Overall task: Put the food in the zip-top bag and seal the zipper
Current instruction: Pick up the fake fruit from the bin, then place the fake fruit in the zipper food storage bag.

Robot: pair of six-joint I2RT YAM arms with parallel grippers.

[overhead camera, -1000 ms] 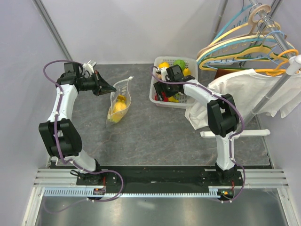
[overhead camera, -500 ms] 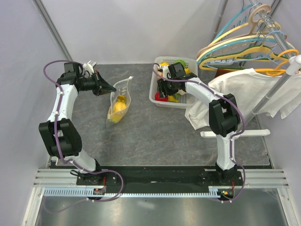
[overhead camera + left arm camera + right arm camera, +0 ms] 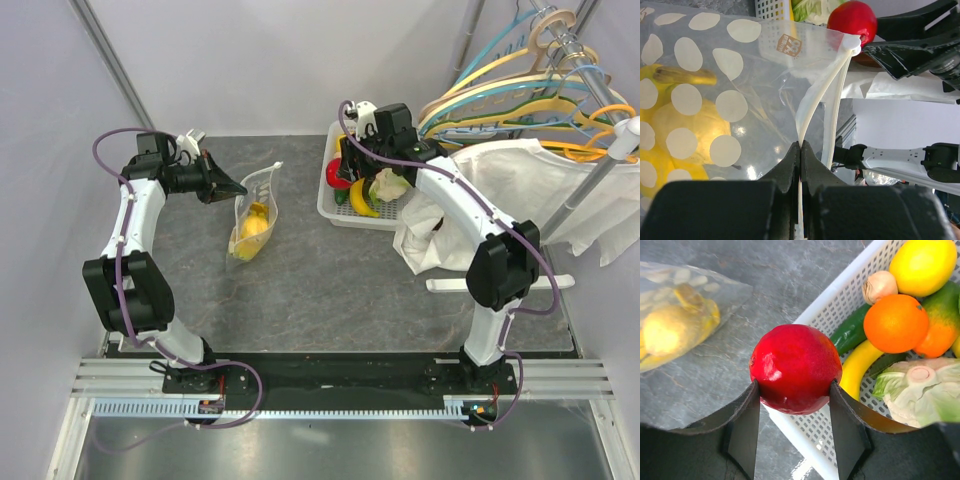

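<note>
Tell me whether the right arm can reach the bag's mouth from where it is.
Probably yes. The right pincer grips the red fruit over the basket rim, only table lies between it and the zip-top bag, and the left pincer pinches one zipper strip, holding the mouth open.

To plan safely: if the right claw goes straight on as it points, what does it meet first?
Probably the rim of the white basket, behind the red fruit it grips; depth is unclear, perhaps the table beside it.
</note>
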